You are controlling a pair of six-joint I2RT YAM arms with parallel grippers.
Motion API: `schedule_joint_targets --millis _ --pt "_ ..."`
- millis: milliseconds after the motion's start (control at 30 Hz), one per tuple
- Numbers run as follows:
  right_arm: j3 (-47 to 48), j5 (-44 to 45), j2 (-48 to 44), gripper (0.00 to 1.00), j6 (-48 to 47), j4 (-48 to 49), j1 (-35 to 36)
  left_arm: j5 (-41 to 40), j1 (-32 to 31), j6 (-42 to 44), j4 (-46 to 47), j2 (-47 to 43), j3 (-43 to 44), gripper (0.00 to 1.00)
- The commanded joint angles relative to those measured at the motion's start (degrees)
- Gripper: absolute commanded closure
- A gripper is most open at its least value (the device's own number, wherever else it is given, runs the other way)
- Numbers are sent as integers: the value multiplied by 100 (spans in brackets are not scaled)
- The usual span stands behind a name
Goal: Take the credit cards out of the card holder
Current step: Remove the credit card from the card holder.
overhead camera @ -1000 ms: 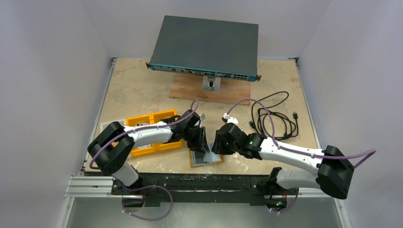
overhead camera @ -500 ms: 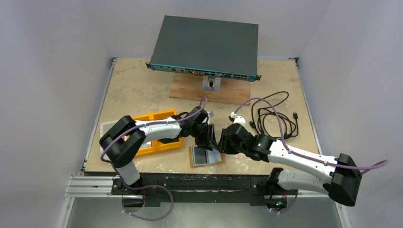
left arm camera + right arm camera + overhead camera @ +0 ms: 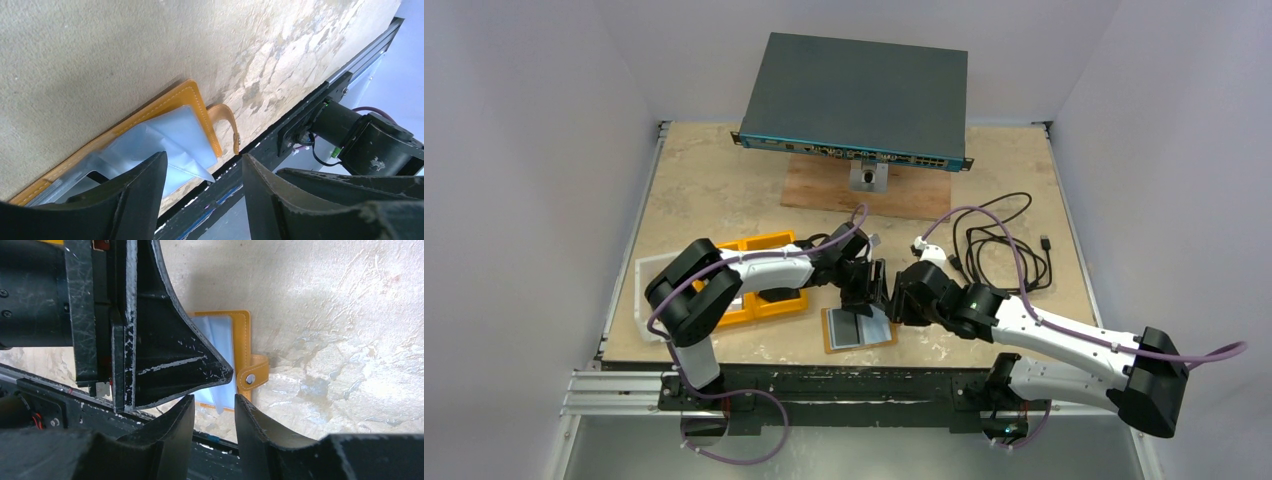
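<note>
- Desk first: a mottled beige top, both arms reaching in from the 6 o'clock edge.
- At 12 o'clock sits a dark grey network switch, propped on a wooden board.
- Yellow-orange tray at 10 o'clock of the card holder, partly under the left arm; a black cable tangle off at 2 o'clock.
- The card holder lies flat and open near the 6 o'clock edge of the desk, tan-orange, long axis close to 9-to-3, inside face up.
- Clear plastic sleeves: pale grey-silver, lying on the open holder inside its stitched border.
- Left gripper hangs over the holder's 12 o'clock side; its fingers stand apart, nothing between them.
- Right gripper sits just beside the left one, tips nearly meeting it; its fingers are also spread and hold nothing.
- In the right wrist view a left fingertip lies over a plastic sleeve; contact, I cannot tell.
- Smallest: the strap with its metal snap juts from one edge of the holder, curling up off the desk.
</note>
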Motion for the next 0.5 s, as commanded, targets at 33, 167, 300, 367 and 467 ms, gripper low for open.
schedule_joint_targets --millis 33,167,300,367,467 --pt "229 84 -116 65 -22 109 -4 78 -41 94 77 -121 410 43" --pt "269 68 -139 65 -60 107 -4 68 -40 195 -74 -111 598 43" --pt "304 35 -159 65 -83 82 -3 15 -15 308 -258 -116 764 42" --pt "360 123 -174 65 -150 69 -3 -32 19 361 -346 -156 806 42" --pt "442 53 -157 65 -343 150 -4 -85 115 462 -479 -241 852 42"
